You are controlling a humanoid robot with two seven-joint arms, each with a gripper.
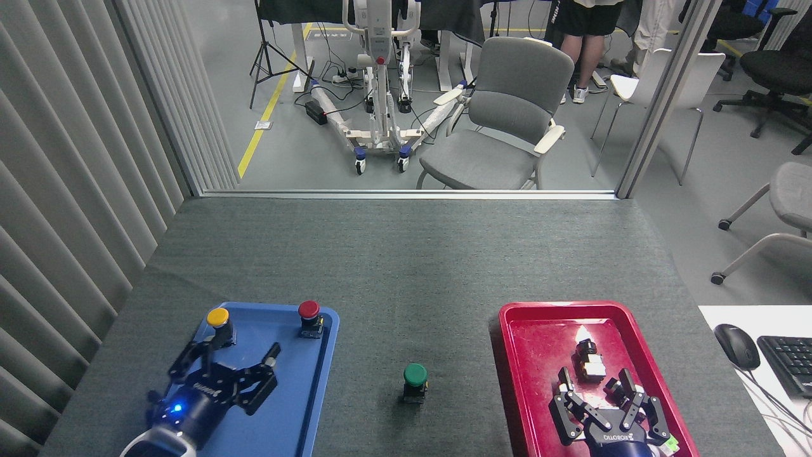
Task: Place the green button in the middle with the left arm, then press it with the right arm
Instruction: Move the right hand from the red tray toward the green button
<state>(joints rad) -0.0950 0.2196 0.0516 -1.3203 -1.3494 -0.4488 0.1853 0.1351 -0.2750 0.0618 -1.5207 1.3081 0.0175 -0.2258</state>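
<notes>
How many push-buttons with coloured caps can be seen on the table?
3. The yellow button and the red button stand in the blue tray; the green button stands on the grey mat.

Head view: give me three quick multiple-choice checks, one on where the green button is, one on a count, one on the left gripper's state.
1. Where does the green button stand?
A. in the blue tray
B. on the grey mat between the trays
C. in the red tray

2. How many buttons are in the blue tray?
A. one
B. two
C. three

3. The left gripper is:
A. open, holding nothing
B. shut on the green button
C. out of view

Key: 1 B, it stands upright on the mat, apart from both trays. 2 B, only the yellow button and red button. 3 A, its fingers are spread over the blue tray.
</notes>
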